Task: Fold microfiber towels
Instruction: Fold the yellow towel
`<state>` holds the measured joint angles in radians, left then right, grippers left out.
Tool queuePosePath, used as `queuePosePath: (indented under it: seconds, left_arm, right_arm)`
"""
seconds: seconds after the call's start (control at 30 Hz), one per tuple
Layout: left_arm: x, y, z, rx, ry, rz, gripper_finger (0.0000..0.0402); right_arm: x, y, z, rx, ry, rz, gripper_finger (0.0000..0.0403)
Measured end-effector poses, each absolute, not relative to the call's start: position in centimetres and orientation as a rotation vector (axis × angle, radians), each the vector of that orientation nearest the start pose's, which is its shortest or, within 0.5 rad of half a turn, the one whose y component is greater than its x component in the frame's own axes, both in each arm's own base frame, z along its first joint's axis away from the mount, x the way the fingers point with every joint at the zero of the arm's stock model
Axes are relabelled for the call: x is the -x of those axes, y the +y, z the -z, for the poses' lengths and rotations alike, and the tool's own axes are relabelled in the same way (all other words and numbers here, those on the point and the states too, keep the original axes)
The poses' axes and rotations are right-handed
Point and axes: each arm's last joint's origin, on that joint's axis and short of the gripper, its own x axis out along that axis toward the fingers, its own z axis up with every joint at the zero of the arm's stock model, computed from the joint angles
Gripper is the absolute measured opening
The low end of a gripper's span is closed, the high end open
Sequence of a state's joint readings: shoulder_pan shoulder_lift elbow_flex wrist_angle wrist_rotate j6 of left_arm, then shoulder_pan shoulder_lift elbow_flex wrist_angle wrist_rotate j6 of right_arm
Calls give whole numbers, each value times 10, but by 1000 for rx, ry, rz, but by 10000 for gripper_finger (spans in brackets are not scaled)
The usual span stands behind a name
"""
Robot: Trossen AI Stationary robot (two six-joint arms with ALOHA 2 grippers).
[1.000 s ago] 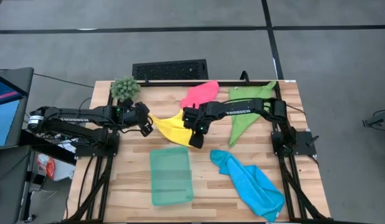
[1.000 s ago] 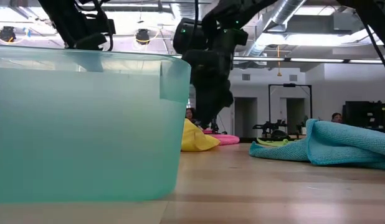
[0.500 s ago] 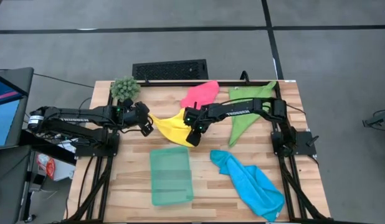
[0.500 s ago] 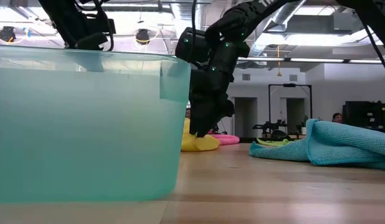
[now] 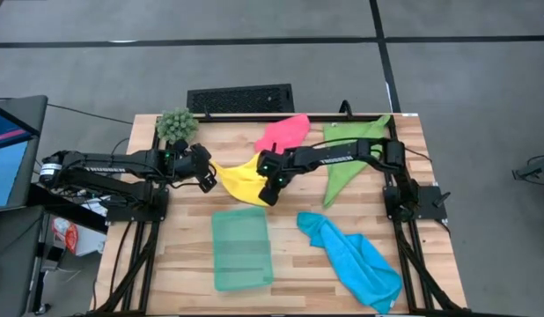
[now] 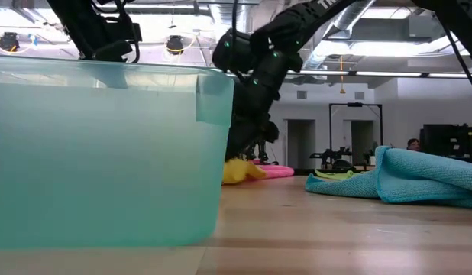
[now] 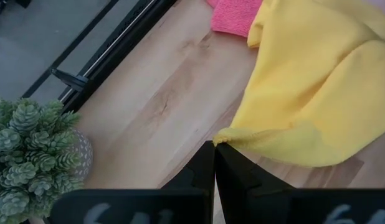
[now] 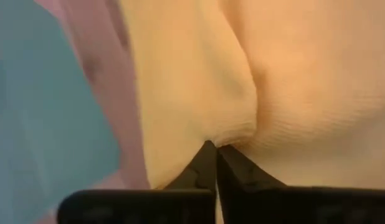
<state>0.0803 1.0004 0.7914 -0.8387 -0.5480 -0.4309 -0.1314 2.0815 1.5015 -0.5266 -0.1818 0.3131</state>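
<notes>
The yellow towel (image 5: 241,182) lies crumpled at mid-table, between my two grippers. My left gripper (image 5: 208,179) is shut on its left corner, and my right gripper (image 5: 267,195) is shut on its near right part. The pink towel (image 5: 283,132) lies bunched behind the yellow one. A green towel (image 5: 347,158) is spread out at the far right. The blue towel (image 5: 356,260) sits heaped at the near right. In the low view my right gripper (image 6: 240,156) comes down onto the yellow towel (image 6: 244,173). My left gripper pinches the yellow towel's left corner (image 7: 225,138) between its two fingertips, slanting down from the table's left. That corner is held well above the wood, and the cloth runs from it down to the table. My right gripper pinches a small pucker of the yellow towel (image 8: 233,134) between its shut fingertips, coming steeply from above. Whether it has one layer or several, I cannot tell. The cloth around the pinch lies on the table.
A pale teal tray (image 5: 241,251) stands near the front edge, just in front of the yellow towel, and fills the low view's left (image 6: 106,153). A spiky green plant ball (image 5: 176,124) sits at the far left corner. Bare wood lies at the near left.
My right gripper has tipped less steep, sunk a little toward the yellow towel's near right part, and shut on it. The cloth there has puckered between the fingers.
</notes>
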Motion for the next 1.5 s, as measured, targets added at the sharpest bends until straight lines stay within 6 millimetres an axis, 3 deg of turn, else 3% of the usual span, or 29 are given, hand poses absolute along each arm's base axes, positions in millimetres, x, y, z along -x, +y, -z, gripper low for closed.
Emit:
queuePosePath:
  seconds: [0.2,0.33,0.57,0.67,0.8,0.97,1.13,1.27,1.4,1.5]
  left_arm:
    - [-174,29,-253,135,888,-774,0]
    - [-174,29,-254,164,879,-783,0]
    - [-174,34,-292,55,711,-927,0]
    - [-171,40,-309,-20,657,-996,0]
    - [-171,47,-315,-102,662,-1016,0]
    - [-172,63,-325,-264,650,-1154,0]
    - [-168,72,-331,-298,646,-1185,0]
    - [-168,74,-312,-310,702,-1192,0]
    - [-167,73,-276,-241,745,-1160,0]
    - [-166,69,-250,-155,765,-1101,0]
  right_arm:
    - [-440,-59,-192,-428,1017,113,22]
    - [-442,-70,-232,-338,908,99,11]
    - [-419,-89,-302,238,767,292,12]
    - [-413,-95,-322,514,752,365,9]
    - [-412,-99,-335,677,706,363,3]
    - [-413,-107,-342,768,683,479,6]
    - [-412,-115,-345,699,635,566,7]
    - [-421,-103,-309,704,704,501,7]
    - [-429,-84,-262,743,779,417,7]
    - [-432,-71,-243,750,803,345,9]
